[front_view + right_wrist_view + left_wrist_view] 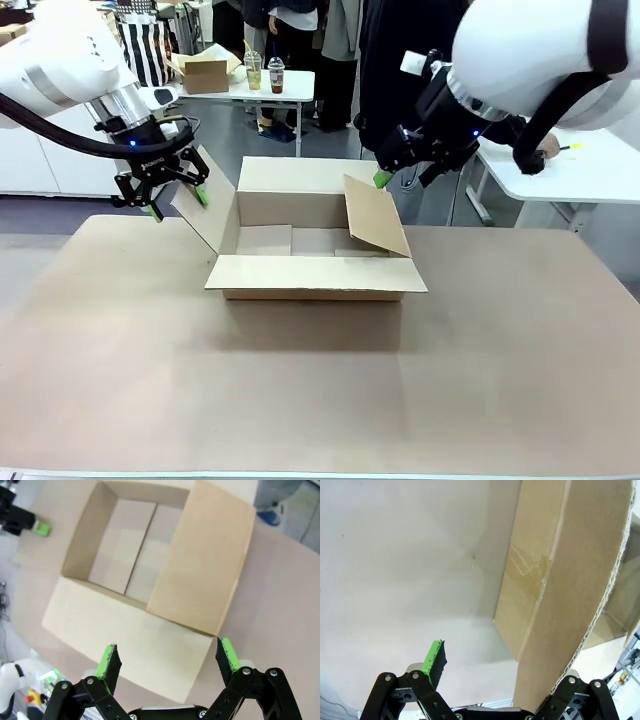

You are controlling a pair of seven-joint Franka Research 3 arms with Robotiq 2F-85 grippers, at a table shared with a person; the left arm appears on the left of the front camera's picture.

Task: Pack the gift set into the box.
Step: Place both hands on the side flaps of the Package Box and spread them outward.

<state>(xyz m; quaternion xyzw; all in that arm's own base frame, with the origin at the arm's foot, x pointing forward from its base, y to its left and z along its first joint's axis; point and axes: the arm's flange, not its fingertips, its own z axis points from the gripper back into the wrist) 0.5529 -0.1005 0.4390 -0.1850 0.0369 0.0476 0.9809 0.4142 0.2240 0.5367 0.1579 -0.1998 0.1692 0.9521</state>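
Note:
The box (315, 275) stands in the middle of the table with its four flaps open, and its floor (125, 555) shows bare cardboard. My left gripper (177, 198) is open at the box's left flap (205, 215). In the left wrist view that flap (555, 580) runs down between the left gripper's (505, 665) fingers and covers most of the right one. Above the upright right flap (375, 215) hovers my right gripper (383, 180), open with nothing in it. In its own view the right gripper (167, 652) looks down over the front flap (125, 640). The gift set is out of view.
The brown table (320, 390) stretches wide in front of the box. A person in dark clothes (400, 60) stands behind the far edge. At the right is a white table (580, 170) with a hand on it. A back table (270, 85) holds two cups and a small brown box (205, 72).

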